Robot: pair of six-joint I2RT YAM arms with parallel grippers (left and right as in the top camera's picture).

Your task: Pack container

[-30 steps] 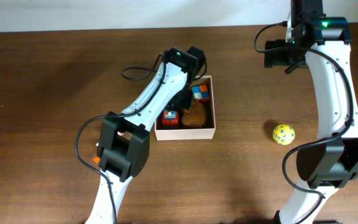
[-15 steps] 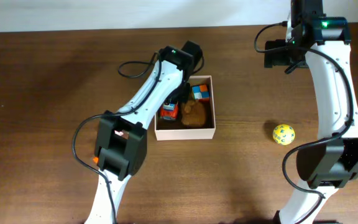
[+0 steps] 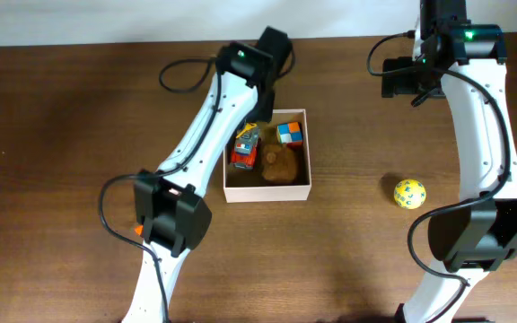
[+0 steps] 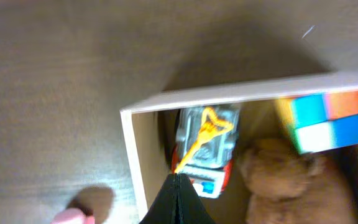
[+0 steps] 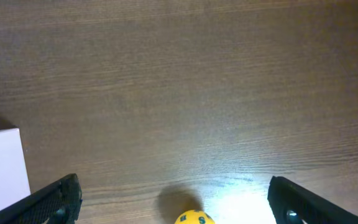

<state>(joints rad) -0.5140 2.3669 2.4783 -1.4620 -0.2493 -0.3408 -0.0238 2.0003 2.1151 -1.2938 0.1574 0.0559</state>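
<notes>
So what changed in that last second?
The left arm drew back off the container toward the far side, its fingers shut and empty, uncovering the toy car. The right arm, the yellow ball and the container stayed put.

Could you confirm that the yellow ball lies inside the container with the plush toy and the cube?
Not quite: the overhead view shows the yellow ball on the table, apart from the container; the plush toy and the cube are inside it.
</notes>
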